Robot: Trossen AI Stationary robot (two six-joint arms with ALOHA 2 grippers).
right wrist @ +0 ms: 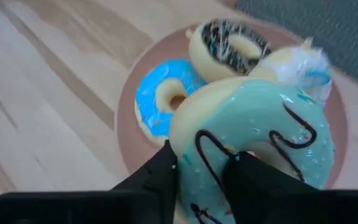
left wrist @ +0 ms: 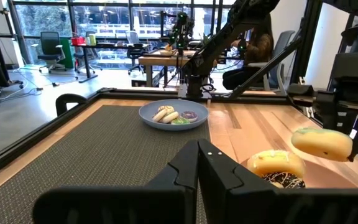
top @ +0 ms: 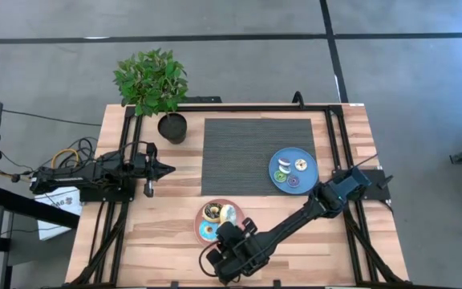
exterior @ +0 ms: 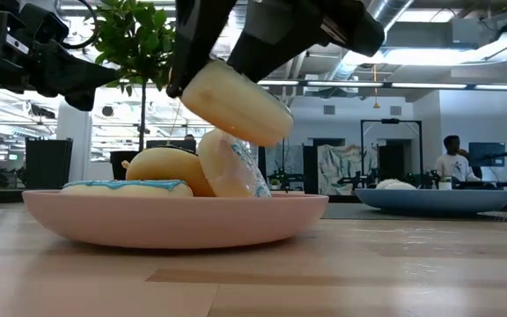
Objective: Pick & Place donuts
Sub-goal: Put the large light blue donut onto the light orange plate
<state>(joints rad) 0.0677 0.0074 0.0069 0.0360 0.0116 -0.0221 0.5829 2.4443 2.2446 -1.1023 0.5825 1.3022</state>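
Observation:
My right gripper (right wrist: 207,171) is shut on a mint-green frosted donut (right wrist: 253,124) with dark drizzle, held over the pink plate (top: 200,226) near the table's near edge. On that plate lie a blue-frosted donut (right wrist: 160,99), a dark brown one (right wrist: 229,46) and a white-frosted one (right wrist: 297,62), which leans on the others. Several tiny donuts (top: 293,171) sit on the round blue plate (top: 308,178) to the right. My left gripper (top: 164,168) waits shut at the table's left side, touching nothing. My right gripper pinches the green donut by the near side of its ring (right wrist: 201,155). One finger (right wrist: 163,171) is at the outer edge and the other (right wrist: 253,177) stands by the hole. The donut is lifted clear and tilted (exterior: 236,101) above the pink plate's donuts.
A grey ribbed mat (top: 259,156) covers the table's middle, and a potted plant (top: 152,84) stands at the far left. Black frame rails (top: 335,136) run along both sides. In the low view, a person (exterior: 451,158) is in the room beyond the table.

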